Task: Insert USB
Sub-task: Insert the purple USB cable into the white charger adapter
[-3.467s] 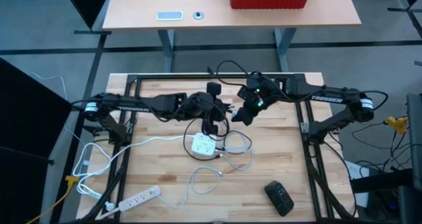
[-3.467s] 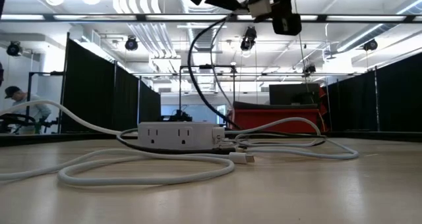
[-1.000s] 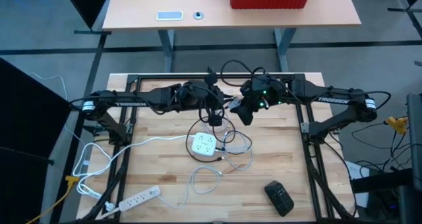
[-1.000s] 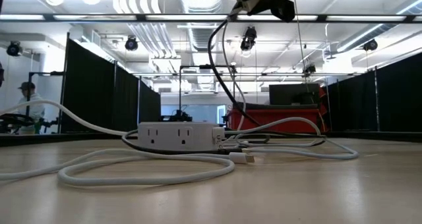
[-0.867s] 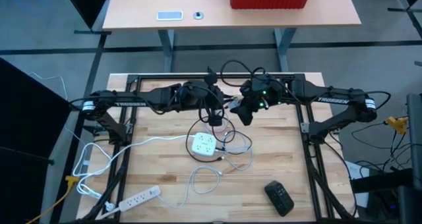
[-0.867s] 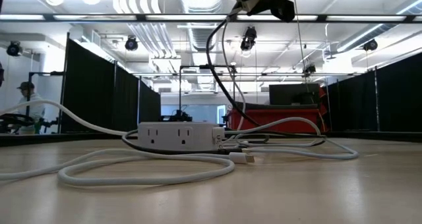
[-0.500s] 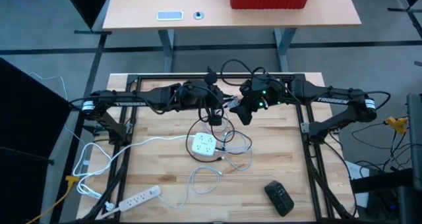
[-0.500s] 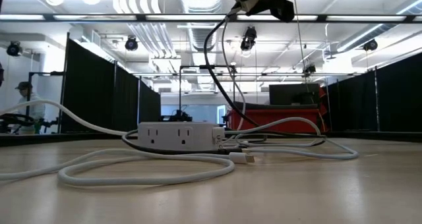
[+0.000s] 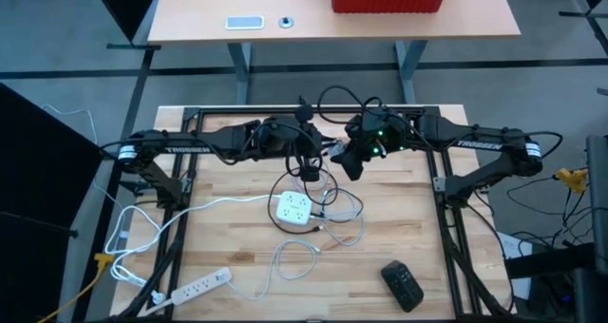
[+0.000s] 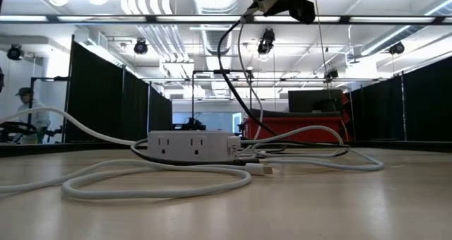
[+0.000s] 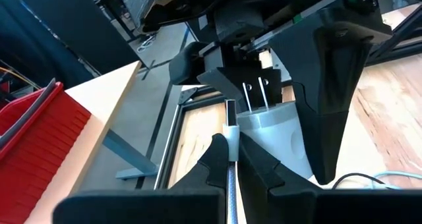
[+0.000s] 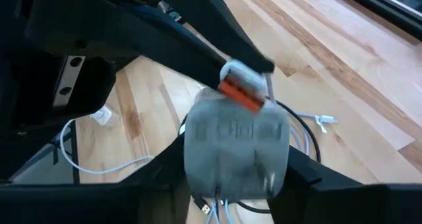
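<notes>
So my left hand (image 11: 227, 155) is pinched tight on the USB plug (image 11: 230, 118), raised above the surface (image 9: 237, 237). My right hand (image 12: 234, 178) grips the white charger block (image 12: 236, 143), prongs pointing away, right against the plug tip. Can't make out the port itself, it's hidden. The white power strip (image 9: 293, 208) sits below among cables

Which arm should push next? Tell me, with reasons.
Left. The left gripper is shut on the USB plug, its tip close to the white charger that the right gripper holds.
</notes>
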